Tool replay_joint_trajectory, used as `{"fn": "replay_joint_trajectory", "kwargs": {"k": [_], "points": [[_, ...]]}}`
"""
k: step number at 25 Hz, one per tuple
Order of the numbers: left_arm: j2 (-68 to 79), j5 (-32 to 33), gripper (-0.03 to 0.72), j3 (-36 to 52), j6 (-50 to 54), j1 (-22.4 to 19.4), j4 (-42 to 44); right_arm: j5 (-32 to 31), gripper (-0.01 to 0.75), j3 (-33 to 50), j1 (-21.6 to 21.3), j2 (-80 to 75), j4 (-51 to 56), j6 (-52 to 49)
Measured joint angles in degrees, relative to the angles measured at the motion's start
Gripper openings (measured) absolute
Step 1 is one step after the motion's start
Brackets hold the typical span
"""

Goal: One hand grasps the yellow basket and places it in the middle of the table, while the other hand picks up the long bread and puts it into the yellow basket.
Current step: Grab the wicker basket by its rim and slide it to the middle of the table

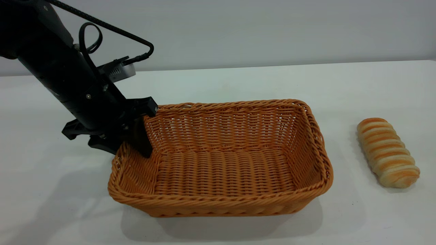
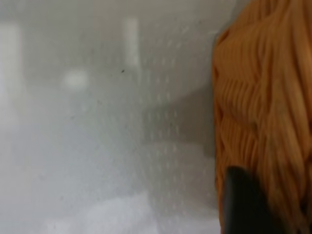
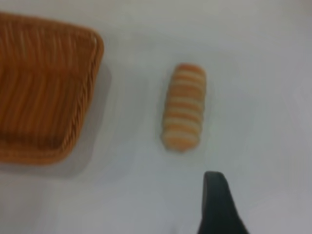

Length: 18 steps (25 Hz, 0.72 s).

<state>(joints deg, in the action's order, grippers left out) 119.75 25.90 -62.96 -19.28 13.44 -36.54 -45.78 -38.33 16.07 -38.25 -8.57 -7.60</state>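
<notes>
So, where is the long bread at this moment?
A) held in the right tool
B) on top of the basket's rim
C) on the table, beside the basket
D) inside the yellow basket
C: the long bread lies on the bare table, apart from the yellow basket, with no tool touching it.
</notes>
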Motion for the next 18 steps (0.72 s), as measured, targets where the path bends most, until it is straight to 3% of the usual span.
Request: {"fn": "replay_joint_trajectory", "kwargs": {"k": [3,6,12,18], "points": [[0.0,0.0,0.580,-0.2,-0.6,0.0,-0.1,2.9,0.498,0.0,0.0,-0.3,0.1,0.0],[0.0,0.0,0.664,-0.3,-0.7,0.0,-0.1,4.4,0.498,0.0,0.0,-2.3,0.2,0.0],[-1.1,0.0,0.634,-0.3,-3.4,0.0,0.0,7.8,0.501,0.0,0.0,-12.0,0.3,0.0],[-7.1,0.4,0.592,-0.3,-6.1,0.0,6.5,13.1,0.567,-1.1,0.0,-24.4,1.1,0.0]]}}
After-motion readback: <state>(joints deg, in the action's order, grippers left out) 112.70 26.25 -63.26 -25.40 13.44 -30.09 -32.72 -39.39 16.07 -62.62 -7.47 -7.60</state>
